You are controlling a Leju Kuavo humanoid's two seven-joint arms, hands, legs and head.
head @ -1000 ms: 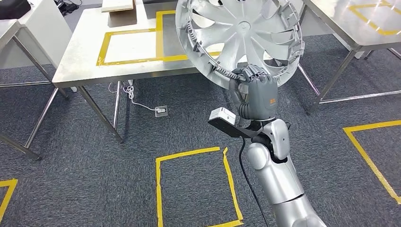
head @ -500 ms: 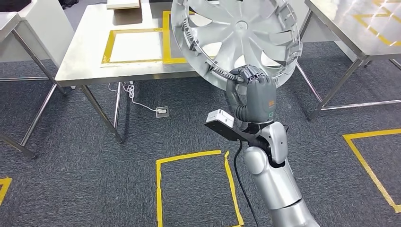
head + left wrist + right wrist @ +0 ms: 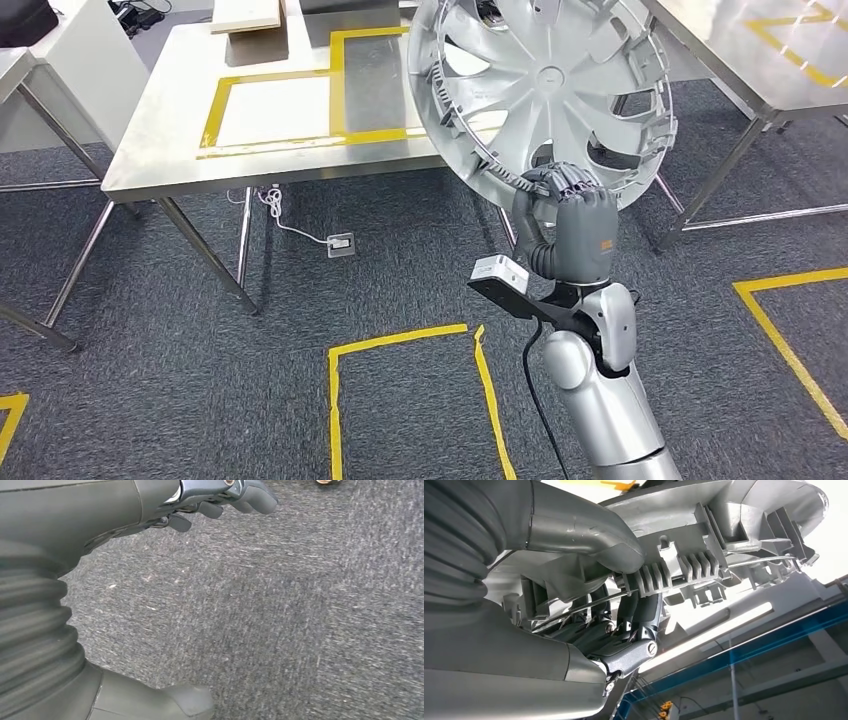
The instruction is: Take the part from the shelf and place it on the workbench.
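Observation:
A large silver wheel cover (image 3: pixel 545 92) is held up in front of me, its inner side with ribs and clips facing me. My right hand (image 3: pixel 567 224) grips its lower rim, thumb on the near side and fingers curled over the edge. Up close, the right wrist view has the rim (image 3: pixel 704 555) clamped between the thumb and the dark fingers (image 3: pixel 624 630). Behind the cover stands the steel workbench (image 3: pixel 170 130) with a yellow tape rectangle (image 3: pixel 270 100). My left hand (image 3: pixel 150 510) hangs over grey carpet, fingers apart and holding nothing.
A second steel table (image 3: pixel 740 50) with yellow tape stands at the right. A flat board (image 3: pixel 250 15) lies at the workbench's far edge. A cable and floor socket (image 3: pixel 342 240) lie under the bench. Yellow tape squares (image 3: pixel 410 340) mark the carpet.
The whole view has shifted, so the camera moved. The wheel cover and my right hand now sit further right and slightly lower in the picture; the grip is unchanged.

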